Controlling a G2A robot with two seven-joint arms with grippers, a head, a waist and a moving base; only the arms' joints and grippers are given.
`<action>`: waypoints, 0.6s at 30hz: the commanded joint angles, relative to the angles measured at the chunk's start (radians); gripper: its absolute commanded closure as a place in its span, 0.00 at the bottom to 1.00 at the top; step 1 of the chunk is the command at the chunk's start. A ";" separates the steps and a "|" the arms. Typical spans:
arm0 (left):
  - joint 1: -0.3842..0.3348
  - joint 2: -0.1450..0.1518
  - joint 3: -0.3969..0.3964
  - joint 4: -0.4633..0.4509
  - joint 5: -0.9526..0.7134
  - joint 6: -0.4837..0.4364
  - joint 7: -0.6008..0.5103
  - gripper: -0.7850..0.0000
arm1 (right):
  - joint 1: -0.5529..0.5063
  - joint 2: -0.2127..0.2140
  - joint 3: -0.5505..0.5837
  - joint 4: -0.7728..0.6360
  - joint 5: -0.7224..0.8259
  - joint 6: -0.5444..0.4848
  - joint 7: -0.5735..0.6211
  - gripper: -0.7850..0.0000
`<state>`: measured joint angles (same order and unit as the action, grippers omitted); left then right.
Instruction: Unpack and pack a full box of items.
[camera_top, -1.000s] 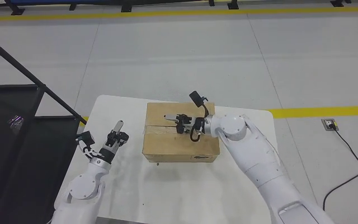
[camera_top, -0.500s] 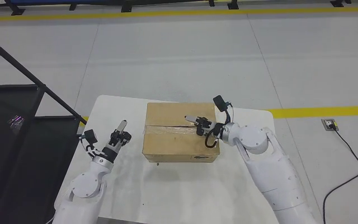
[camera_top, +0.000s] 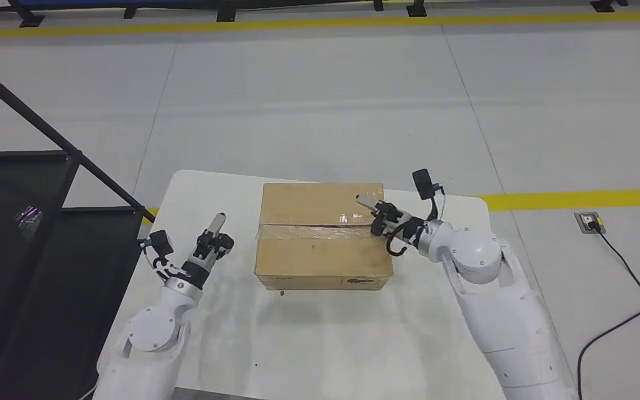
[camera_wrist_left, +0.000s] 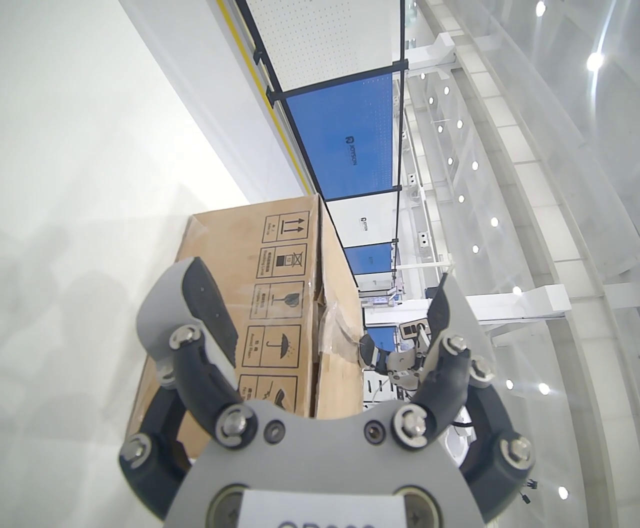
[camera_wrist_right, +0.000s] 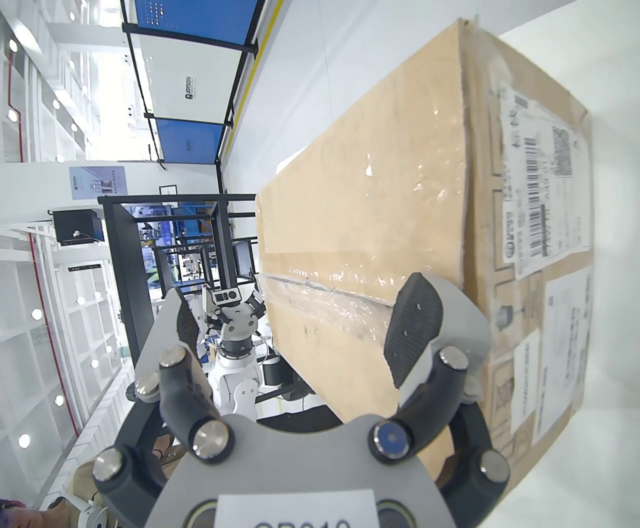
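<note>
Your box (camera_wrist_left: 340, 285) bears handling pictograms (camera_wrist_left: 282, 280), up arrows, wineglass, umbrella, on another side a shipping label (camera_wrist_right: 542, 185) with barcode (camera_wrist_right: 536, 216), print too small for you to read

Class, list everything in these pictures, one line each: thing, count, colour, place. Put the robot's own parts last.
cardboard box: one, brown, mid-table, taped shut.
labels: several, white, on the box end near the right gripper.
table: one, white, under the box.
frame: one, black, left of table.
floor lines: two, yellow, beyond and right of table.
left gripper: one, grey-black, open, apart from the box's left end.
right gripper: one, grey-black, open, at the box's right top edge.
</note>
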<state>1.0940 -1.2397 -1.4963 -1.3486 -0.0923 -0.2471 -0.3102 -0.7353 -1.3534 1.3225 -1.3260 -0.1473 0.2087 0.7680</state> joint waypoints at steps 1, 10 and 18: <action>-0.004 0.000 -0.002 -0.001 -0.002 -0.002 -0.001 0.00 | -0.021 0.006 0.026 -0.027 0.008 -0.003 -0.005 0.00; 0.012 0.005 -0.045 -0.061 -0.025 -0.024 0.023 0.00 | -0.140 0.038 0.168 -0.154 0.053 -0.155 0.008 0.00; 0.014 0.006 -0.046 -0.064 -0.026 -0.023 0.024 0.00 | -0.140 0.038 0.168 -0.154 0.053 -0.155 0.008 0.00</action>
<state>1.1075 -1.2342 -1.5428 -1.4129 -0.1182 -0.2703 -0.2861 -0.8756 -1.3154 1.4906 -1.4801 -0.0940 0.0538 0.7761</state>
